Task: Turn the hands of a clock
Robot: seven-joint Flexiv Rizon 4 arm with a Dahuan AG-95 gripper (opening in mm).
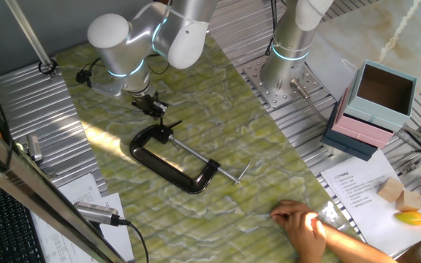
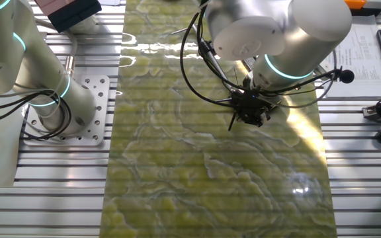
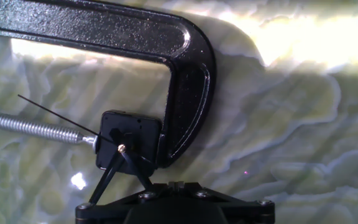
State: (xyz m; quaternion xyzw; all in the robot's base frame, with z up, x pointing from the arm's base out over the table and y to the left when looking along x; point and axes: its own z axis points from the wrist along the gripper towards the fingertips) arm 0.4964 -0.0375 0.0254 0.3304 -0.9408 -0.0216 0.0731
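A black C-clamp (image 1: 159, 169) lies on the green marbled mat, with its silver screw rod (image 1: 210, 162) pointing right. In the hand view the clamp (image 3: 191, 74) holds a small black square block (image 3: 135, 134). The clock hands (image 3: 109, 173) pivot on it. Two black pointers splay down-left and down-right towards my gripper, and a hair-thin one points up-left. My gripper (image 1: 155, 109) hovers just over the clamp's end with the hands. Its dark body fills the bottom of the hand view (image 3: 173, 190) and its fingertips are hidden. In the other fixed view the arm covers the clamp.
A person's hand (image 1: 302, 223) rests on the mat's near right corner. Papers (image 1: 364, 193), wooden blocks (image 1: 397, 191) and pink and blue boxes (image 1: 375, 109) lie to the right. A second arm's base (image 1: 283, 66) stands at the back. A keyboard (image 1: 6, 219) is at the left.
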